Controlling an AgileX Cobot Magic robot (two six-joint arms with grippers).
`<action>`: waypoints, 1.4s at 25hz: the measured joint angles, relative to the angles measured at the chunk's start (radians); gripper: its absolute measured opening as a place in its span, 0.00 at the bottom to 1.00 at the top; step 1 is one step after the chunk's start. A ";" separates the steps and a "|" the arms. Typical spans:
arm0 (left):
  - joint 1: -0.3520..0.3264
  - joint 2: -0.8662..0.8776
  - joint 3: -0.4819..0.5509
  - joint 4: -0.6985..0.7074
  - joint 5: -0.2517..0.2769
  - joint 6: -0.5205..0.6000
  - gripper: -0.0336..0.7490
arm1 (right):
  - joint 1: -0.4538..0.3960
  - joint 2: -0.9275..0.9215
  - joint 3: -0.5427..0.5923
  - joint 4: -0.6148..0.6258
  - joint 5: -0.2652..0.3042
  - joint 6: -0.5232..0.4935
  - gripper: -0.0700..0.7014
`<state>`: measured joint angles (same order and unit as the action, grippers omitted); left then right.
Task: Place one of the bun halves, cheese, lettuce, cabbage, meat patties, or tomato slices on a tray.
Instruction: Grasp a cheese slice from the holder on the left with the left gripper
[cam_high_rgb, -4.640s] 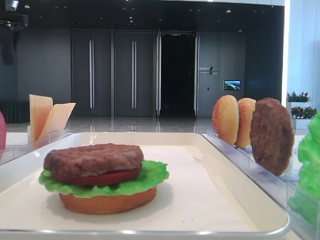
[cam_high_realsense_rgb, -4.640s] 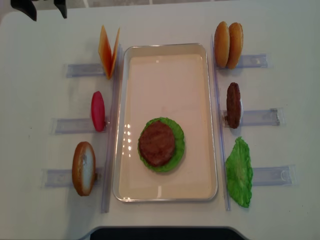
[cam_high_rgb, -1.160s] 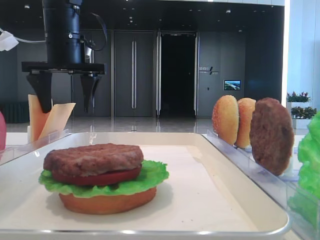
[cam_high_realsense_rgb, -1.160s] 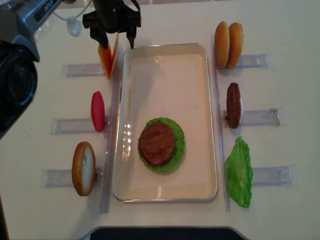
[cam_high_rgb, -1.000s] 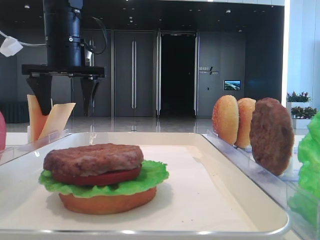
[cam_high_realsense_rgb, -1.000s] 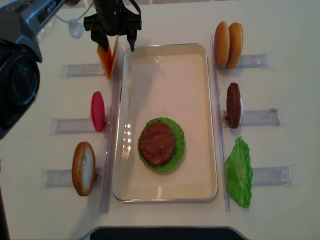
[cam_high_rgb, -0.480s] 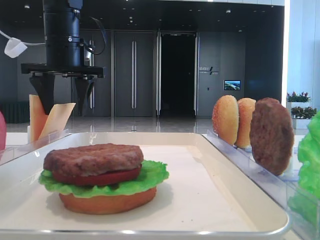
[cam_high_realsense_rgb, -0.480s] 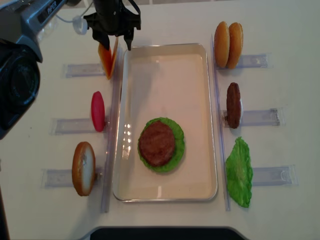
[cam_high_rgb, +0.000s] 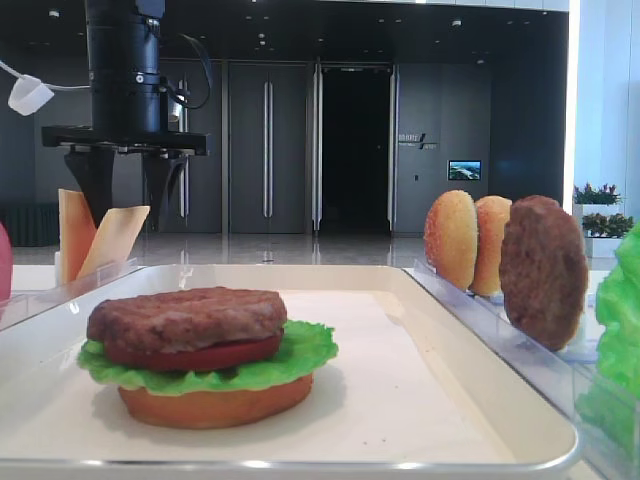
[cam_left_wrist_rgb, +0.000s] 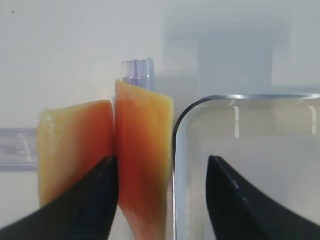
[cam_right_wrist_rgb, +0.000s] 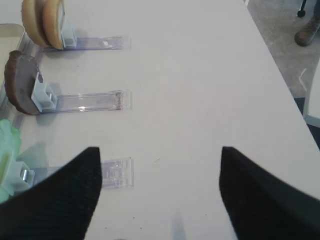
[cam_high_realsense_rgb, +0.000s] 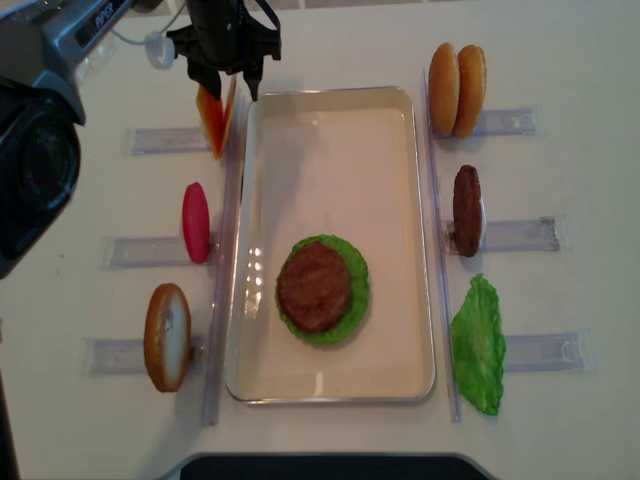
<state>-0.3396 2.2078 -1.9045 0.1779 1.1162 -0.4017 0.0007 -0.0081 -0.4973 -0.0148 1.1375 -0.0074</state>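
White tabletop, dark lobby behind. Item: cheese (cam_left_wrist_rgb: 142, 165), two slices standing on edge in a clear rack (cam_high_realsense_rgb: 165, 139), at 10 o'clock just outside the tray (cam_high_realsense_rgb: 335, 385). Long axis upright, faces turned toward the tray. Left gripper (cam_left_wrist_rgb: 162, 192) directly above, jaws straddling the tray-side slice, parted, not yet touching it. Right gripper (cam_right_wrist_rgb: 160, 190) released, well apart, near the lettuce (cam_right_wrist_rgb: 7, 145).

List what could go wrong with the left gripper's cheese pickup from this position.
1. The two cheese slices spread apart in a V, tops apart; the left gripper, open around the tray-side slice, might drag both out.
2. One finger hangs over the tray rim and could snag it while descending.
3. The thin slice may bend or slip when pinched.
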 joint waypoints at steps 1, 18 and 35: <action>0.000 0.000 0.000 0.000 0.000 0.000 0.58 | 0.000 0.000 0.000 0.000 0.000 0.000 0.74; 0.000 0.000 0.000 0.027 0.019 0.000 0.15 | 0.000 0.000 0.000 0.000 0.000 0.000 0.74; 0.000 0.000 -0.001 0.032 0.040 0.004 0.07 | 0.000 0.000 0.000 0.001 0.000 0.000 0.74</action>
<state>-0.3396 2.2078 -1.9056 0.2100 1.1561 -0.3977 0.0007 -0.0081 -0.4973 -0.0140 1.1375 -0.0074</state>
